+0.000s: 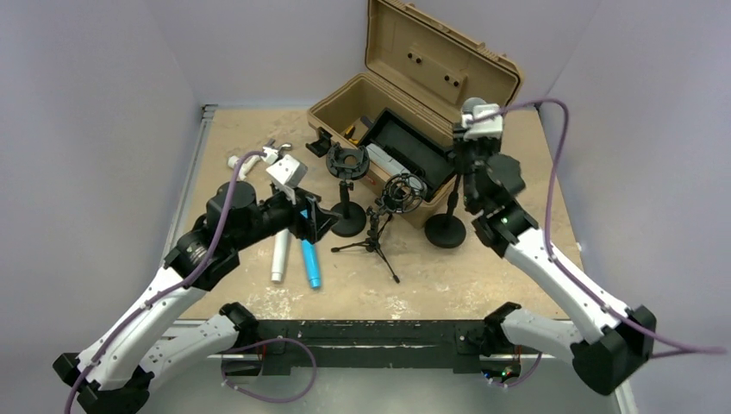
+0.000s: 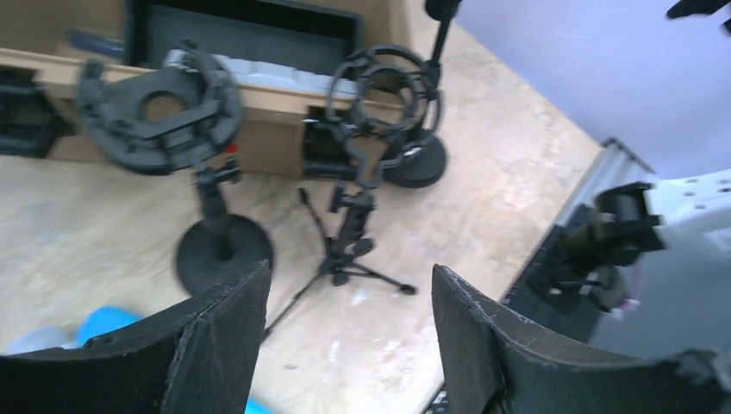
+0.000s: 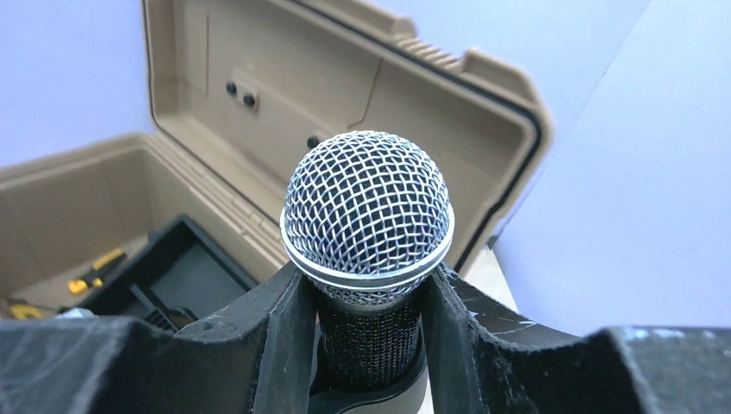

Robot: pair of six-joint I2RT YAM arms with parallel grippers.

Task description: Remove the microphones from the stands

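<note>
The microphone [image 3: 368,207] has a silver mesh head and a dark body, and it stands upright in the clip of its stand. That stand is a thin pole on a round black base [image 1: 445,230], in front of the case's right end. My right gripper [image 3: 366,280] is shut on the microphone, one finger pressed on each side of the body just below the head. From above, the mic head [image 1: 472,110] peeks out by the right wrist. My left gripper [image 2: 349,276] hovers open over the table, left of centre, with nothing between its fingers [image 2: 233,328].
An open tan case [image 1: 414,86] sits at the back. A ring mount on a round-base stand [image 1: 346,164] and a shock mount on a small tripod [image 1: 401,191] stand before it. A white cylinder [image 1: 280,259] and a blue one [image 1: 310,263] lie under the left arm.
</note>
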